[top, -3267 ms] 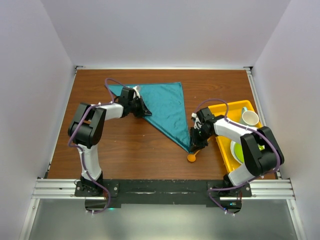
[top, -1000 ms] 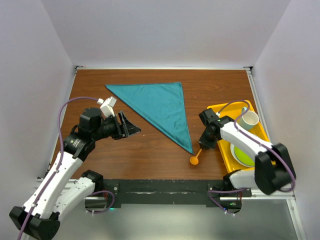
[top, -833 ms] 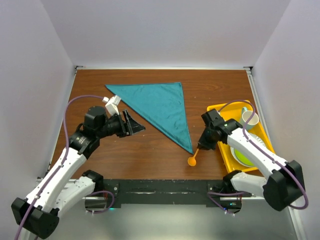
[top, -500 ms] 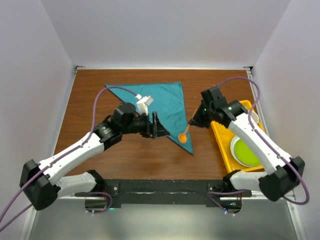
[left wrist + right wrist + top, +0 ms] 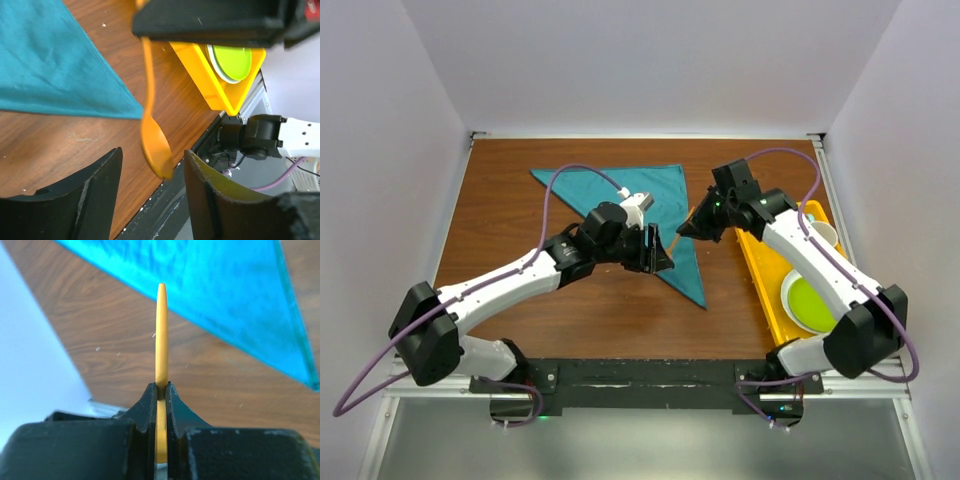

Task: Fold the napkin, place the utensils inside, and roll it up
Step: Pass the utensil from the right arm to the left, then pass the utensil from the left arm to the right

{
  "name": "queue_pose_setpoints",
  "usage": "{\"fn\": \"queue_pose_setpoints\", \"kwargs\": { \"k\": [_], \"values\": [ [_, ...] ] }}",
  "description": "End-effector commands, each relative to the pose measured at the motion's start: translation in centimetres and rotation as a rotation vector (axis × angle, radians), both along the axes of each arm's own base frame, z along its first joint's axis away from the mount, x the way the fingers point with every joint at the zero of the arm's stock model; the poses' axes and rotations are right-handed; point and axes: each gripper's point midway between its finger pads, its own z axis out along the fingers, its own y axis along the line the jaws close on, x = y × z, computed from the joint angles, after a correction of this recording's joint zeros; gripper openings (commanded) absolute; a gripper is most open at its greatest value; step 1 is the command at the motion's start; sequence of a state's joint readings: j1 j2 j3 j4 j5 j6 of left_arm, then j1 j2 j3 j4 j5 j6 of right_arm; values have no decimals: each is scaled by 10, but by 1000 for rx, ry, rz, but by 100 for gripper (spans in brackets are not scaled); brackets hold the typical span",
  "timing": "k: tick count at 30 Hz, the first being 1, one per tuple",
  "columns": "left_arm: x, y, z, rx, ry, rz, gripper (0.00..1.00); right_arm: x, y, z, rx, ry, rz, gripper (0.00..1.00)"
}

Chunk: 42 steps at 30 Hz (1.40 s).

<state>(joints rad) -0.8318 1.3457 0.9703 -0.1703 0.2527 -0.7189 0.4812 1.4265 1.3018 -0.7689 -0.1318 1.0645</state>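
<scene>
Over table point(image 5: 520, 200), spoon point(image 5: 151, 131) bowl-end toward left pincer point(image 5: 152, 152)

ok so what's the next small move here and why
Probably close the left jaws on the spoon. Its bowl hangs between them while they stand open, and the right jaws are shut on its handle, holding it in the air above the napkin. It looks like a handover.
</scene>
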Motion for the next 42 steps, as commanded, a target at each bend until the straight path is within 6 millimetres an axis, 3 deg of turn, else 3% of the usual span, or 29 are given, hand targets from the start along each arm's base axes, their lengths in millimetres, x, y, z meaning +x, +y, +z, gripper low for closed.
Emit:
{"fn": "queue_pose_setpoints", "kwargs": {
  "k": [1, 2, 6, 7, 8, 9, 11, 12, 14, 15, 17, 18, 19, 23, 25, 28, 34, 42],
  "values": [
    [19, -6, 28, -31, -91, 30, 50, -20, 9, 16, 139, 16, -14, 0],
    [18, -8, 28, -36, -85, 19, 46, -25, 9, 19, 146, 13, -12, 0],
    [14, -2, 26, -26, -55, 22, 3, -39, 8, 21, 144, -8, 31, 0],
    [12, 1, 26, -19, -52, 20, 0, -43, 6, 20, 131, -13, 55, 2],
    [7, 7, 21, 8, -32, 21, 0, -46, 7, 24, 135, -44, 94, 18],
    [1, 12, 29, -1, -37, 19, 0, -49, 5, 24, 105, -79, 160, 28],
    [-10, 27, 23, 15, 7, 19, 0, -59, 8, 29, 104, -125, 281, 46],
    [-16, 35, 30, -1, 9, 22, 0, -61, 9, 37, 68, -241, 430, 56],
    [-22, 46, 36, -29, 48, 22, 0, -71, 6, 47, 6, -354, 605, 61],
    [-29, 53, 38, -29, 72, 19, 0, -77, -9, 51, -113, -463, 704, 69],
    [-37, 60, 42, -41, 101, 0, 0, -89, -14, 61, -229, -611, 826, 75],
    [-45, 65, 42, -34, 119, -8, 0, -81, -25, 60, -362, -704, 863, 76],
    [-49, 67, 40, -29, 130, -19, 0, -88, -29, 75, -398, -815, 881, 81],
    [-76, 73, 29, -27, 211, -97, 0, -104, -7, 100, -490, -1108, 1118, 83],
    [-87, 76, 24, -37, 240, -119, 0, -117, 9, 103, -506, -1256, 1338, 94],
    [-96, 80, 22, -37, 275, -122, 0, -114, 27, 115, -557, -1361, 1420, 94],
    [-107, 81, 29, -78, 279, -162, 0, -112, 61, 96, -659, -1435, 1677, 89],
    [-108, 79, 38, -91, 289, -170, 0, -112, 78, 86, -711, -1580, 1783, 74]
  ]
}}
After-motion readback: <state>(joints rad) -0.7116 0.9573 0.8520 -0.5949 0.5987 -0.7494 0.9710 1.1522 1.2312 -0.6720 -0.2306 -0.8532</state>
